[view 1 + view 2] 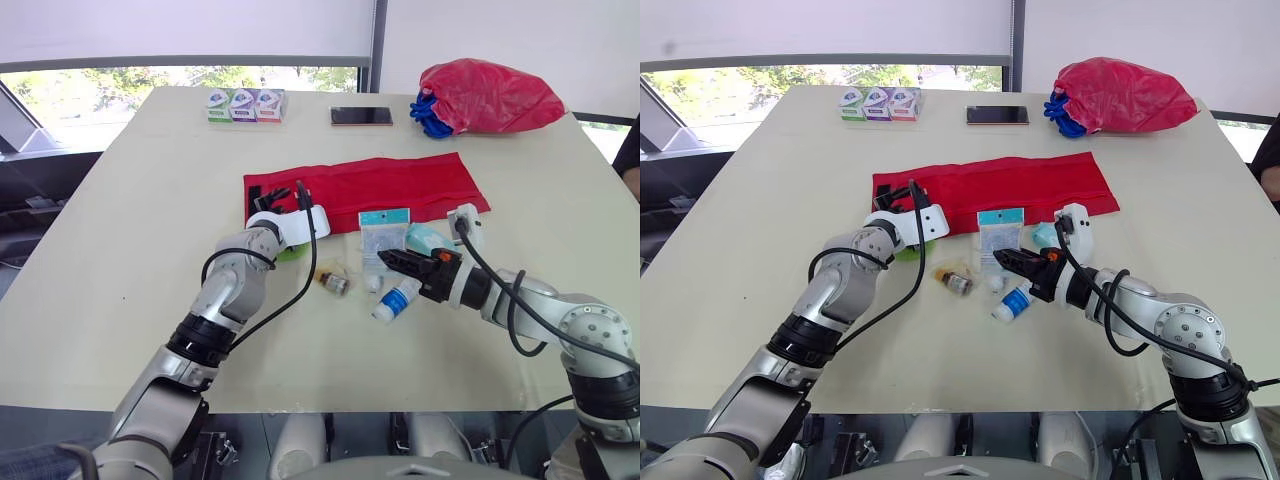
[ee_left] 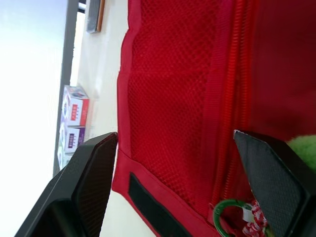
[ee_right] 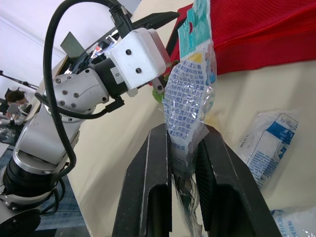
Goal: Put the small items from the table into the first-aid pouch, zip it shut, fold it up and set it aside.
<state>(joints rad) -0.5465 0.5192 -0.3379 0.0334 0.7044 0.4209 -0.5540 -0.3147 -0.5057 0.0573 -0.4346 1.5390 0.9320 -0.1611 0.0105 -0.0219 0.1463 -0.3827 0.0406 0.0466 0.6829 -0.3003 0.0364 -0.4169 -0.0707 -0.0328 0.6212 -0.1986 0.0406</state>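
On the counter (image 1: 120, 300), the red first-aid pouch (image 1: 400, 185) lies unfolded flat. My left pincer (image 2: 174, 134) hangs spread wide over its mesh end, gripping nothing. My right pincer (image 3: 183, 129) is clenched on a clear printed packet (image 3: 190, 84) just beside the pouch's near edge, with small bottles (image 1: 397, 299) nearby.

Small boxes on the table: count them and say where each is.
3, in a row at the table's far edge: green box leftmost, purple box in the middle, red box nearest the phone. None seems hidden.
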